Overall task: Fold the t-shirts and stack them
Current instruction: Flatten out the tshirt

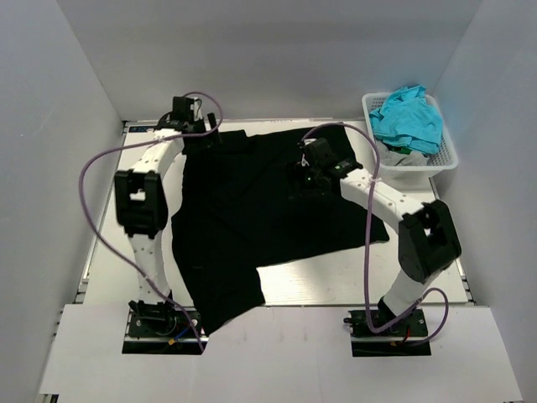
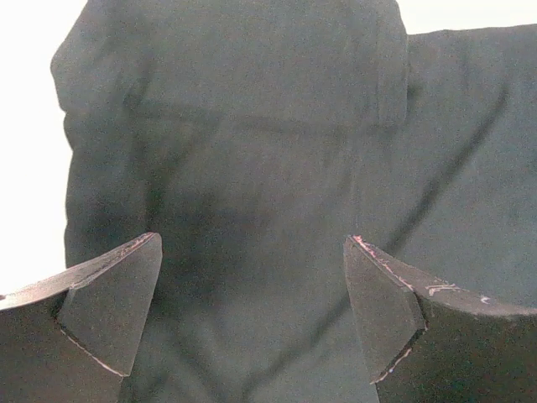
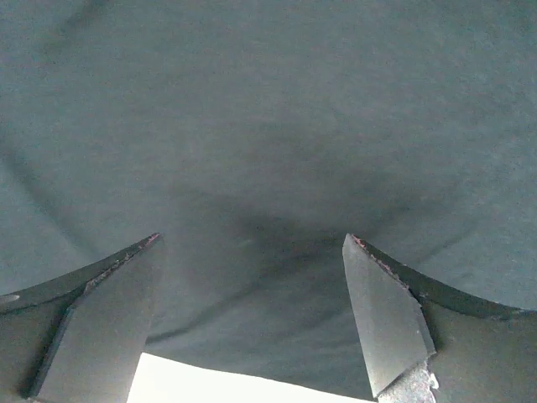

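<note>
One black short-sleeved t-shirt of soft matte cloth (image 1: 252, 210), no print, lies spread and creased over the middle and left of the white flat tabletop (image 1: 336, 281). Its near-left part reaches down to the table's near edge beside the left arm's base.

Two black two-finger grippers:
- Left gripper (image 1: 197, 126), at the shirt's far-left corner. In its wrist view (image 2: 252, 277) the jaws stand wide apart above the cloth (image 2: 252, 126), with a folded sleeve ahead; nothing is pinched.
- Right gripper (image 1: 304, 172), over the shirt's far-right part. In its wrist view (image 3: 252, 277) the jaws are likewise spread, with dark cloth (image 3: 268, 126) filling the gap and bare table showing at the bottom edge; nothing is held.

One white plastic lattice basket (image 1: 417, 174) sits at the far-right corner, apart from the shirt. It holds a crumpled turquoise cloth (image 1: 409, 117) on top of paler fabric.
</note>
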`<action>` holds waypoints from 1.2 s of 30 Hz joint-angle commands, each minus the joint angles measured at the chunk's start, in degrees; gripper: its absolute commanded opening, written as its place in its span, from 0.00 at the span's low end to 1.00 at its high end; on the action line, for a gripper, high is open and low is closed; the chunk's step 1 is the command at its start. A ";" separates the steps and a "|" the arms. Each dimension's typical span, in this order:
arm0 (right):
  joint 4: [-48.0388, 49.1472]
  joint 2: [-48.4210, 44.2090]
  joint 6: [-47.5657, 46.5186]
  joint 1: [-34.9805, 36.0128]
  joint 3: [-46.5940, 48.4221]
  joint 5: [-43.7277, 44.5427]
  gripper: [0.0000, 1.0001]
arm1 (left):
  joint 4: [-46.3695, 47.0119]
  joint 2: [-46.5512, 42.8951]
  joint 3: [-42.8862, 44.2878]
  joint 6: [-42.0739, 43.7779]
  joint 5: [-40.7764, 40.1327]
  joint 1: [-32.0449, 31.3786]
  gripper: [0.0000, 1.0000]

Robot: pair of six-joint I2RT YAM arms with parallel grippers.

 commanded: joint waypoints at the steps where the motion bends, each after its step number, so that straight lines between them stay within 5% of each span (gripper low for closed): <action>1: -2.01 4.13 0.28 -2.57 0.69 1.44 0.90 | -4.43 7.50 8.53 3.39 0.35 -2.06 0.99; 5: -1.05 6.33 -0.59 -4.77 -1.85 -0.14 0.90 | -5.59 14.54 16.71 6.02 0.76 -4.43 0.99; 12: 0.71 10.38 0.11 -8.46 -6.34 -6.38 0.90 | -0.94 18.67 17.42 7.43 -1.59 -6.46 0.99; 22: -0.60 10.04 0.72 -11.80 -15.21 -7.70 0.90 | 3.28 25.01 21.91 -14.62 -18.47 -3.22 0.99; 27: -1.75 10.56 0.11 -12.77 -15.57 -8.93 0.90 | 13.47 23.87 19.63 -24.63 -19.88 -0.93 0.99; 32: -2.19 9.95 -0.07 -13.48 -16.62 -9.02 0.90 | 9.79 28.78 27.88 -38.59 -22.95 1.98 0.99; 36: -2.10 9.42 -0.24 -14.09 -17.50 -9.11 0.90 | 15.05 28.27 26.31 -44.42 -22.96 4.96 0.99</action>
